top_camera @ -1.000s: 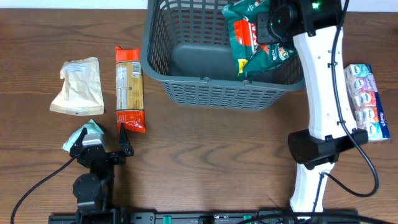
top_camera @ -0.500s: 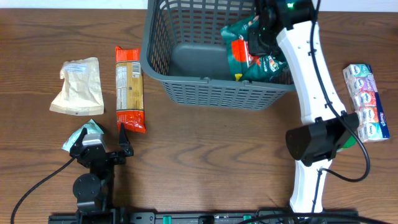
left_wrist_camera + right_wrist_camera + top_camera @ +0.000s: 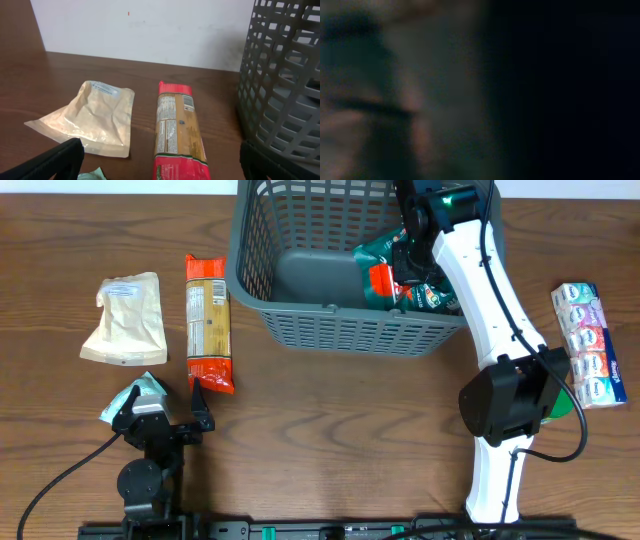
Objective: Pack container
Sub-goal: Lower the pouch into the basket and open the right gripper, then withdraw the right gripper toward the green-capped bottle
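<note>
**Tabletop** (image 3: 330, 430): brown wood grain, fills the frame. It carries everything listed below.

**Container** (image 3: 340, 330): dark grey slotted basket at top centre. It stands upright with its mouth open, so you can load it from above.

**Right arm** (image 3: 500, 300): white, rises from the lower right and reaches over the basket's right rim. You cannot tell how the right jaws stand. They are hidden down inside, and the wrist view is only a dark blur.

**Left arm** (image 3: 145, 480): parked at lower left. The left jaws are spread wide and hold nothing, probably waiting their turn.

**Green snack packet** (image 3: 385, 265): inside the basket on its right side, tilted under the right wrist. This looks like the delivery in hand.

**Tissue multipack** (image 3: 588, 340): at the right edge, well apart from the basket, not yet packed.

**Orange-red packet** (image 3: 208, 320): lies lengthwise just left of the basket.

**Beige pouch** (image 3: 128, 320): lies flat, left of that packet.

**Small green-white sachet** (image 3: 145, 388): beside the left jaws, and likely the nearest pick.
</note>
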